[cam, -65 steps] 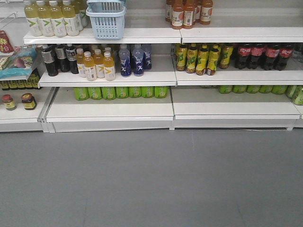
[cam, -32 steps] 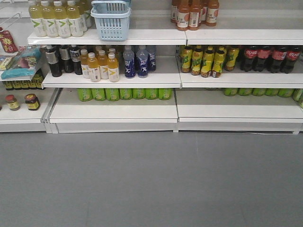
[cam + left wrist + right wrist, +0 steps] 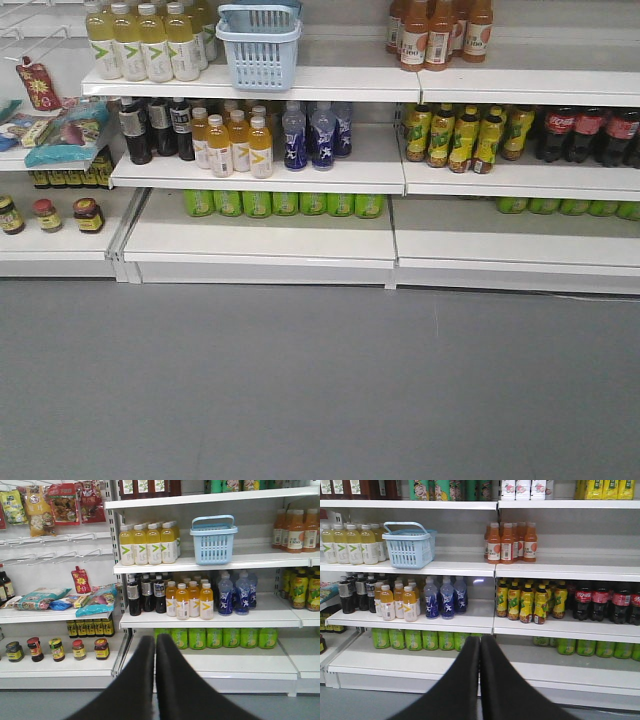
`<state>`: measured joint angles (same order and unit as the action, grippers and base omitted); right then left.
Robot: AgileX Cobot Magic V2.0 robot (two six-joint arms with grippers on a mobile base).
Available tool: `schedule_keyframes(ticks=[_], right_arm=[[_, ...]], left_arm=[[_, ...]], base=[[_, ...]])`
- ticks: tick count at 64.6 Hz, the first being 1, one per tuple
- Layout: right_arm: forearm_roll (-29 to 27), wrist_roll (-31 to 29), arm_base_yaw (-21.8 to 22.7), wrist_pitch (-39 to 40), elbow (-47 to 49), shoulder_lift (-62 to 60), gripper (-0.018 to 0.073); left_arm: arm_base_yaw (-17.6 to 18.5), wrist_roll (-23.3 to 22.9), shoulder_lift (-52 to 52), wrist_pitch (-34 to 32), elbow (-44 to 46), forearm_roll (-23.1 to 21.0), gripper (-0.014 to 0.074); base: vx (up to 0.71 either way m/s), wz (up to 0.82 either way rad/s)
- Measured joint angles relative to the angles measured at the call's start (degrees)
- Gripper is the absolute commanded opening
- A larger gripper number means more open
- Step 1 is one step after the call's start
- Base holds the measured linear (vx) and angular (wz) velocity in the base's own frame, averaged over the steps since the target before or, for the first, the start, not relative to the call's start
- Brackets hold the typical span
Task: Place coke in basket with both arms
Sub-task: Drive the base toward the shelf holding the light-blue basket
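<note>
The approach step is judged in hand. The left claw and right claw are closed, empty. The coke is shelved at middle right; the basket is set on the shelf above, leftward. Next, one claw must be opened toward the coke.

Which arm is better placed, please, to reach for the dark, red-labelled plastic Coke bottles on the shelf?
Probably the right: the right gripper, shut, faces the shelf bay holding the Coke bottles; the left gripper faces further left, with none in its view.
</note>
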<state>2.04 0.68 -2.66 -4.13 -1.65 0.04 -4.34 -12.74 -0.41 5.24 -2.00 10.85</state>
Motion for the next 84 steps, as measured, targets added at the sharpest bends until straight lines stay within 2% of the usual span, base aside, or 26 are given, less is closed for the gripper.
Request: schedule_keyframes(ticks=[84], right_arm=[[0.0,0.0,0.0,0.0,0.0,0.0,-0.001]], left_arm=[[0.0,0.0,0.0,0.0,0.0,0.0,-0.0006]], base=[[0.15,0.04]])
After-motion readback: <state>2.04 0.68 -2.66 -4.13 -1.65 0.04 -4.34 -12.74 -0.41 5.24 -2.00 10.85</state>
